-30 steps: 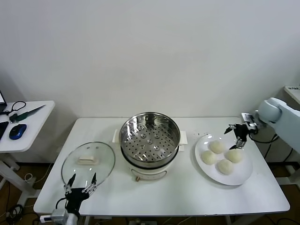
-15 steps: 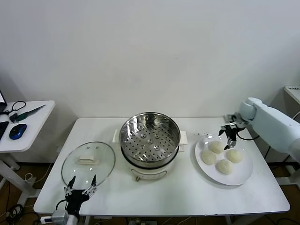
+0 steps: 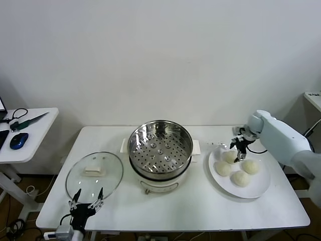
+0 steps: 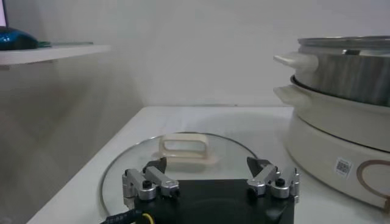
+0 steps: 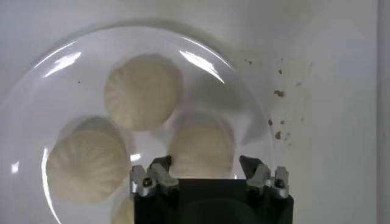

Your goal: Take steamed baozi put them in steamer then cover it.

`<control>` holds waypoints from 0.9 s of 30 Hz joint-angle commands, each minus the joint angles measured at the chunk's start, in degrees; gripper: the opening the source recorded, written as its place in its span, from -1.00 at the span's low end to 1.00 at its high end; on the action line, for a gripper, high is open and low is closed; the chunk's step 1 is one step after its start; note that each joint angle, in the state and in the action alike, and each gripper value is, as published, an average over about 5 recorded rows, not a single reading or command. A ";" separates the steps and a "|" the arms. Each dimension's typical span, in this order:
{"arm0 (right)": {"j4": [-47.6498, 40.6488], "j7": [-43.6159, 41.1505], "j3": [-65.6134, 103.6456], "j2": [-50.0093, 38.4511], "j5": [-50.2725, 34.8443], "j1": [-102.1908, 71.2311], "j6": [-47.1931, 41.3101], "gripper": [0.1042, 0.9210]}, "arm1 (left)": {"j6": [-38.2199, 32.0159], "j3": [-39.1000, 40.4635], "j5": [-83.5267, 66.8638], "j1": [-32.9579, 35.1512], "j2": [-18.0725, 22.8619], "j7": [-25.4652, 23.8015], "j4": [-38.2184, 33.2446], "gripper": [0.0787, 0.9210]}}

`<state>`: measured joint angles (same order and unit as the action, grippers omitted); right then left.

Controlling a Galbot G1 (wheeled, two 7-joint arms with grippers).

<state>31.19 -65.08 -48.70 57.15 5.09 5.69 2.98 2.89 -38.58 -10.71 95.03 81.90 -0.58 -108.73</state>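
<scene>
Left gripper sits low at the table's near left edge, jaws wide and holding nothing, fingertips just at the near rim of the cover; the left wrist view shows the cover flat on the table with its whitish handle up, the steamer just beside it. Steamer stands mid-table, uncovered, perforated tray bare, with open tabletop in front of it and a free strip between it and the plate. Plate lies on the right half, well inside the table's right and near edges. Four baozi are on it, clustered and close together. Right gripper is down over the plate's far-left part at the rear-left bun; in the right wrist view its fingers straddle one bun, jaws partly narrowed but a firm grip cannot be told. Side table stands off left, apart from the main one.
</scene>
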 commanded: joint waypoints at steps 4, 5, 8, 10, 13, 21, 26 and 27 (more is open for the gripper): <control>-1.32 -0.09 1.82 1.00 0.91 -0.46 -0.03 0.37 | -0.09 0.12 0.04 0.23 0.09 0.04 -0.17 0.77; -1.10 -0.14 1.71 0.86 0.63 -0.27 0.01 0.36 | -0.11 0.16 0.05 0.25 0.13 0.04 -0.17 0.77; 0.15 -0.56 -0.26 0.08 -1.15 1.32 0.31 0.34 | -0.12 0.35 0.10 0.25 0.23 0.08 -0.18 0.77; 1.87 -1.05 -3.07 -0.78 -2.99 3.29 0.86 0.33 | -0.09 0.51 0.17 0.20 0.31 0.11 -0.19 0.77; 6.65 -1.78 -9.55 -2.36 -7.49 8.54 1.93 0.32 | -0.01 0.73 0.27 0.14 0.43 0.11 -0.41 0.77; 24.69 -2.64 -34.22 -2.47 -23.25 35.36 7.73 0.32 | 0.03 0.93 0.40 0.16 0.27 0.13 -0.93 0.77; 34.82 -2.36 -39.65 3.05 -29.12 46.93 15.23 0.32 | 0.13 0.93 0.41 0.08 0.25 0.19 -1.38 0.77; 36.36 -2.02 -39.99 4.70 -28.76 48.14 17.05 0.32 | 0.14 0.96 0.41 0.08 0.22 0.20 -1.45 0.77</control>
<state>51.16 -67.22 -73.54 56.91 -12.50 32.77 11.02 2.96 -37.67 -10.30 95.11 82.24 -0.41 -109.94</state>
